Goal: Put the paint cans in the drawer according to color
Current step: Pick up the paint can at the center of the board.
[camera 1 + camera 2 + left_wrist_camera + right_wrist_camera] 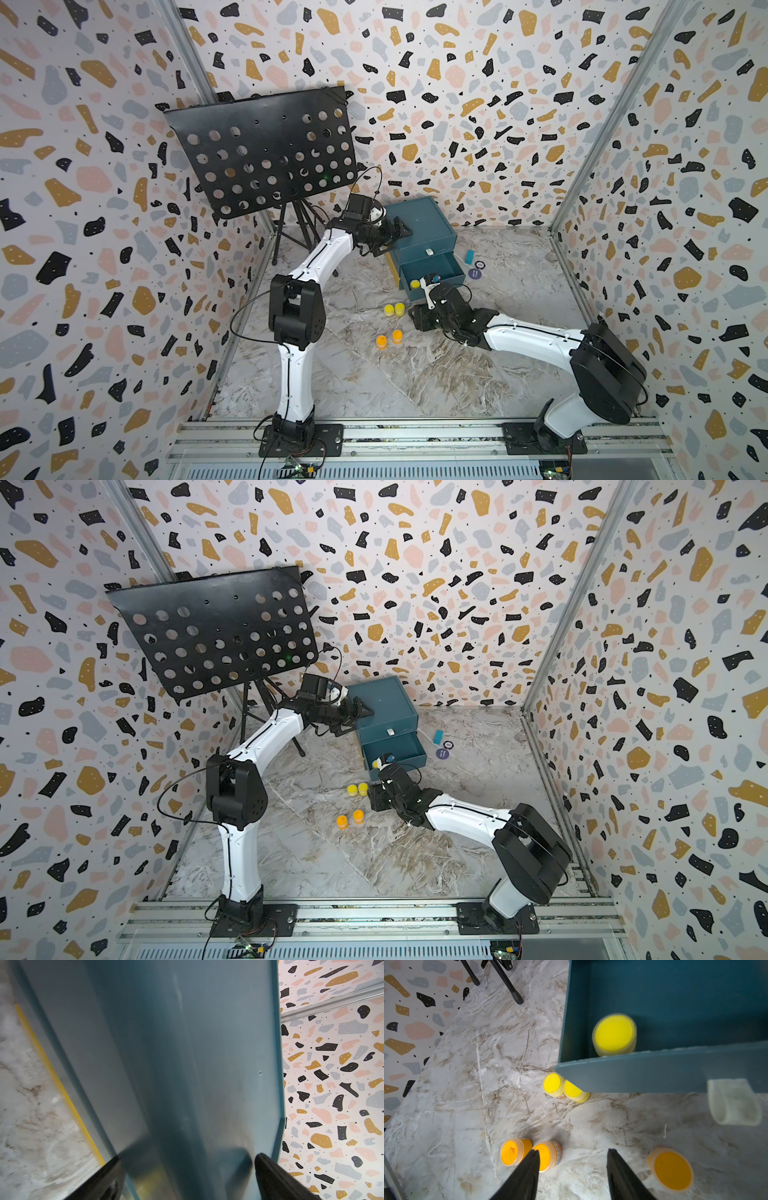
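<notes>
Jaws of the right gripper [573,1150] stand wide and empty over the floor in front of the drawer [654,1076]. Left gripper [187,1156] jaws straddle the cabinet [187,1043]; whether they grip it is unclear in the blur. One yellow can [614,1033] sits in the drawer's near-left corner. Two floor cans [553,1085] touch each other: pinching one may topple the other.

One upright yellow paint can [614,1032] sits inside the open teal drawer [633,1078]; two yellow cans [552,1085] touch just beside its front corner; two orange cans [511,1154] stand together, a third orange can [672,1169] apart
</notes>
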Robot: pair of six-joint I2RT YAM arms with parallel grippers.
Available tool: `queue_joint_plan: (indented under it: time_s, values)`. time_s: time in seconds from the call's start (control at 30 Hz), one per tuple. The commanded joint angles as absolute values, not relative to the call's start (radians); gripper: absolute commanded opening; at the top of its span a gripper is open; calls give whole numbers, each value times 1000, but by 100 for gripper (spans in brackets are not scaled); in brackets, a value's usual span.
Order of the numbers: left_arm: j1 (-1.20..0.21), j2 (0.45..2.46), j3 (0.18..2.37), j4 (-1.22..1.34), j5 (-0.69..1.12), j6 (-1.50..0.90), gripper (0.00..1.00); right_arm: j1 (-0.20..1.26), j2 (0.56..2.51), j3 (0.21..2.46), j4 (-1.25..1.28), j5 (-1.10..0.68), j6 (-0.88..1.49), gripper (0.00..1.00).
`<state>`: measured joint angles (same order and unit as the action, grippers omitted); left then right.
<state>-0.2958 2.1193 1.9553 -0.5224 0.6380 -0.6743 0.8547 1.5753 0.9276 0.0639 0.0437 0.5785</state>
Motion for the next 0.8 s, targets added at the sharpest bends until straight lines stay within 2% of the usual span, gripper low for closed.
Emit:
queue_joint_plan:
  time_s: [0.0,0.3,0.53,0.77]
  values:
    - [-313,2117,2011,-492,674,-670,100,853,1592,973,77,6,570,57]
    - [-295,1942,1980,-719,585,-440,100,890,1696,1132,-37,18,528,59]
    - [-214,1764,1780,-583,658,-451,100,913,1763,1222,-113,63,524,62]
    - [-185,1624,1645,-546,601,-365,100,937,1860,1346,-227,129,585,63]
